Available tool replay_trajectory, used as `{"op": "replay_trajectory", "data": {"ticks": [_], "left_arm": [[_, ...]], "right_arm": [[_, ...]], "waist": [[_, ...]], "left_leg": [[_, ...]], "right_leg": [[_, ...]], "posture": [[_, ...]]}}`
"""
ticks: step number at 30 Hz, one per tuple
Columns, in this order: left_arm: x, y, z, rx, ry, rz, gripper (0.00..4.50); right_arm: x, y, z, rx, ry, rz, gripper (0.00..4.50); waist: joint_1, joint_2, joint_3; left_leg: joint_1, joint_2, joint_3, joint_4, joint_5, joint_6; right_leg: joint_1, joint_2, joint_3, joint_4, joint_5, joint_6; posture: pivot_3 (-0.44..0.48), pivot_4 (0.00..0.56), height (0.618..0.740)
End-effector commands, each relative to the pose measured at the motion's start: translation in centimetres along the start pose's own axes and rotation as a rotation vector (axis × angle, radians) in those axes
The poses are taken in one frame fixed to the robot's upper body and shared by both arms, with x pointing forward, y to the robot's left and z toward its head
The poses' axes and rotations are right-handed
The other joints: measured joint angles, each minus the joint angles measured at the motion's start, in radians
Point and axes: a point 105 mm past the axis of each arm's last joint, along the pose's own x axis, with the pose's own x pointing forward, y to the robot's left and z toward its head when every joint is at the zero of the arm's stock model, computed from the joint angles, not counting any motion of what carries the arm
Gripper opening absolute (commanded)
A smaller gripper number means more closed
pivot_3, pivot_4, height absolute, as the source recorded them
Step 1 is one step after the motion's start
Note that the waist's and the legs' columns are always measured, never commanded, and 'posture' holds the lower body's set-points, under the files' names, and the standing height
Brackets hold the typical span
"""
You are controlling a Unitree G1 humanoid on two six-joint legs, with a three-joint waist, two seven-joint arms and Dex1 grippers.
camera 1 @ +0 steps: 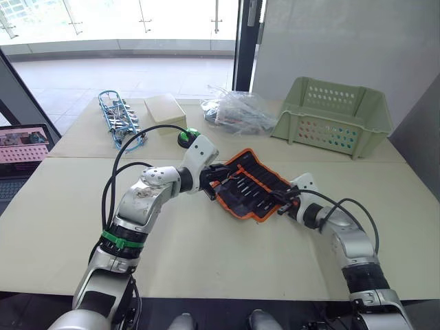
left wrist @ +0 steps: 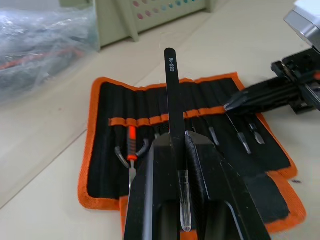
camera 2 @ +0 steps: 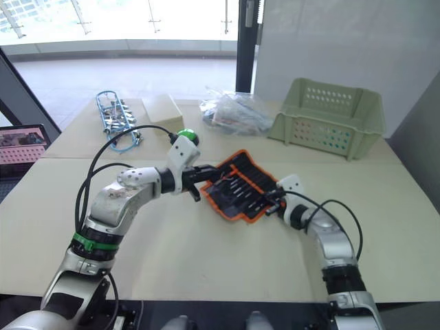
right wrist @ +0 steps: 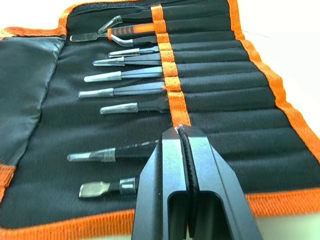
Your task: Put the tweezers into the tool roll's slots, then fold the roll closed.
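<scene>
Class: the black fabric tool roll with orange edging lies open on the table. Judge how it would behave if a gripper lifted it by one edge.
The tool roll is thin stitched fabric lying flat, so it would probably sag and fold rather than stay stiff. The tweezers sit with their tips poking from the slots, so they might slide out if tilted. It looks light.

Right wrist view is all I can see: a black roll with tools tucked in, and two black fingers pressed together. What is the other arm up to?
Observer: The left gripper is shut on a thin black tweezers, which points out over the tool roll.
Operator: Is anything else on the table?
Observer: A green perforated basket stands beyond the roll.
Operator: Anything beside it?
Observer: A crumpled clear plastic bag lies on the robot's left of the basket.
</scene>
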Motion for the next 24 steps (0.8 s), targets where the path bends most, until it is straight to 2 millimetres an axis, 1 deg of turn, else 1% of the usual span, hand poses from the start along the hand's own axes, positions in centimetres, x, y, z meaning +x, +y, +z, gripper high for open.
{"op": "replay_trajectory", "data": {"ticks": [1,3,5,7,9,11,16,24], "left_arm": [[1.0,-2.0,-0.2,-0.034,0.073,-0.106,0.04],[2.0,-3.2,-1.1,-0.039,0.117,-0.147,0.04],[2.8,-3.8,-2.1,-0.058,0.141,-0.148,0.04],[3.2,-4.0,-3.0,-0.05,0.176,-0.129,0.04],[3.7,-3.9,-3.4,-0.075,0.186,-0.1,0.04],[4.1,-3.6,-3.9,-0.058,0.208,-0.066,0.04],[5.0,-3.5,-4.1,-0.09,0.205,-0.016,0.04],[6.0,-4.7,-3.6,-0.128,0.182,-0.044,0.04]], "right_arm": [[-0.6,-0.7,-0.8,0.002,0.023,-0.032,0.0],[-0.6,-0.8,-0.9,0.002,0.022,-0.036,0.0],[-0.6,-0.8,-1.0,0.001,0.022,-0.037,0.0],[-0.5,-0.8,-1.0,0.0,0.019,-0.041,0.0],[-0.5,-0.8,-1.0,0.001,0.016,-0.046,0.0],[-0.5,-0.8,-1.1,0.001,0.016,-0.048,0.0],[-0.6,-0.8,-1.2,0.015,0.007,-0.061,0.0],[-0.7,-0.9,-1.4,0.02,0.004,-0.074,0.0]], "waist": [[0.001,0.0,0.0],[0.001,0.0,0.0],[0.001,0.0,0.0],[0.0,0.0,0.0],[-0.001,0.0,0.0],[0.0,0.0,0.0],[0.002,0.0,0.0],[0.004,0.0,0.0]], "left_leg": [[0.0,0.0,0.0,0.0,0.0,0.0],[0.0,0.0,0.0,0.0,0.0,0.0],[0.0,0.0,0.0,0.0,0.0,0.0],[0.0,0.0,0.0,0.0,0.0,0.0],[0.0,0.0,0.0,0.0,0.0,0.0],[0.0,0.0,0.0,0.0,0.0,0.0],[0.0,0.0,0.0,0.001,0.0,0.0],[0.0,0.0,0.0,0.001,0.0,0.0]], "right_leg": [[0.0,0.0,0.0,0.0,0.0,0.0],[0.0,0.0,0.0,0.0,0.0,0.0],[0.0,0.0,0.0,0.0,0.0,0.0],[0.0,0.0,0.0,0.0,0.0,0.0],[0.0,0.0,0.0,0.0,0.0,0.0],[0.0,0.0,0.0,0.0,0.0,0.0],[0.0,0.0,0.0,0.0,0.0,0.0],[0.0,0.0,0.0,0.001,0.0,0.0]], "posture": [[0.0,0.15,0.74],[0.0,0.15,0.74],[0.0,0.15,0.74],[0.0,0.15,0.74],[0.0,0.15,0.74],[0.0,0.15,0.74],[0.0,0.15,0.74],[0.0,0.15,0.74]]}}
